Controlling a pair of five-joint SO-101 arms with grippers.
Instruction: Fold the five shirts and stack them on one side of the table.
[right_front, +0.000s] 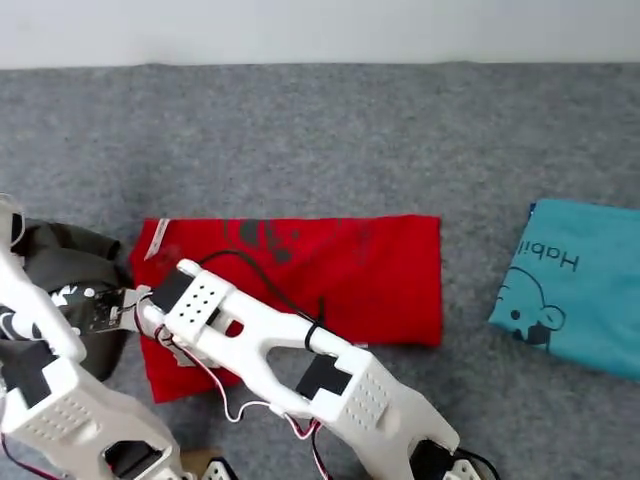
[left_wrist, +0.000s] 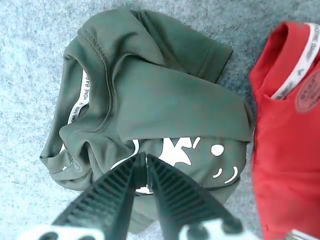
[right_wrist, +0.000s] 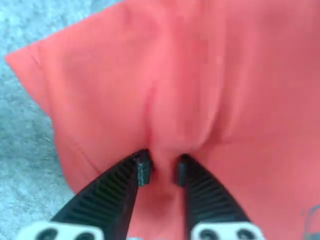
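table: I saw a grey felt surface (right_front: 330, 130).
red shirt (right_front: 350, 270): lay flat, centre.
right gripper (right_wrist: 162, 170): pinched a fold of the red shirt, left edge.
olive shirt (left_wrist: 165, 100): crumpled, left, just beside the red shirt.
left gripper (left_wrist: 145, 167): closed, empty, above the olive shirt.
teal shirt (right_front: 580, 290): folded, right.

The printed red cloth shirt (right_wrist: 200, 75) blurs around the right gripper (right_wrist: 161, 170); well apart, the teal printed cloth shirt (right_front: 580, 300) is cut off.
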